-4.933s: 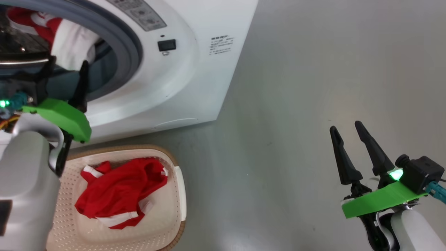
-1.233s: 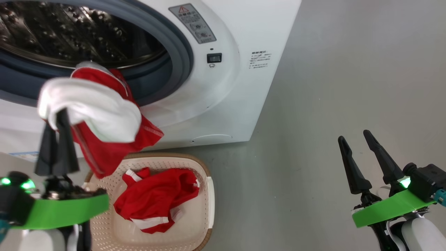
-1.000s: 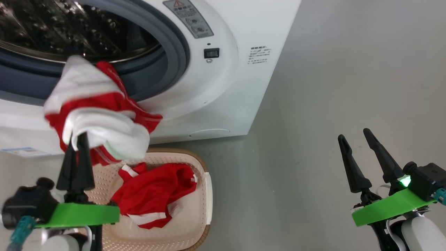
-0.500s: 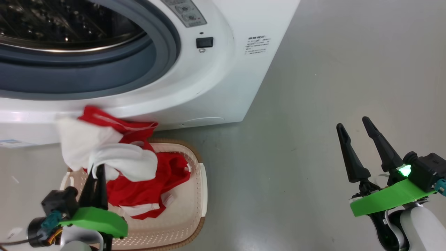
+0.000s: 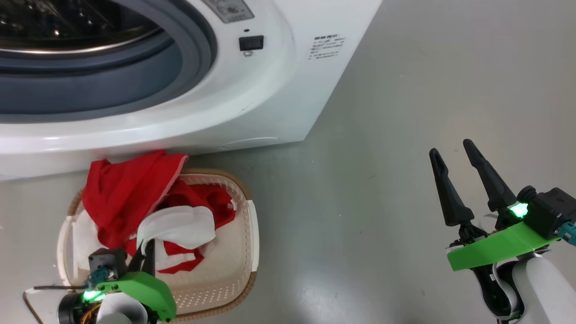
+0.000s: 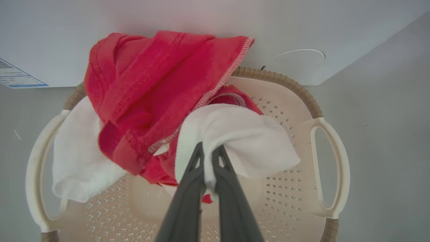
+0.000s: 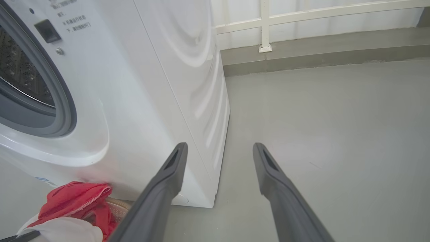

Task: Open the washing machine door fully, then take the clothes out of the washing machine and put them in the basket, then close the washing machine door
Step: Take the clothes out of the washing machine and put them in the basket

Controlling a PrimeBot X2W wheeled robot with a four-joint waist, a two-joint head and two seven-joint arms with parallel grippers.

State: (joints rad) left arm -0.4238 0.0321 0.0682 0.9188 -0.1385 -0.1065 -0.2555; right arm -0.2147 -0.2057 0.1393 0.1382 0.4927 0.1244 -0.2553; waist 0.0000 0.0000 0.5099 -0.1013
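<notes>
The white washing machine [image 5: 270, 90] stands with its drum mouth open and grey gasket [image 5: 198, 54] showing; the washing machine door is out of view. Below it sits the cream basket [image 5: 251, 234] holding the red and white clothes [image 5: 121, 198]. My left gripper [image 5: 146, 249] hangs low over the basket, shut on a white fold of the top garment. The left wrist view shows its fingers [image 6: 191, 188] pinching that white cloth [image 6: 242, 134], with red fabric [image 6: 161, 84] draped over the basket's far rim. My right gripper [image 5: 450, 147] stands open over bare floor, far right.
Grey floor [image 5: 382, 202] stretches to the right of the washing machine. In the right wrist view a wall with a white rail [image 7: 302, 15] closes the far side. A small blue label [image 6: 16, 79] sits low on the washer front.
My left gripper has carried the red and white garment down from the drum mouth into the basket. The head camera has tilted downward. The right gripper has stayed put.
</notes>
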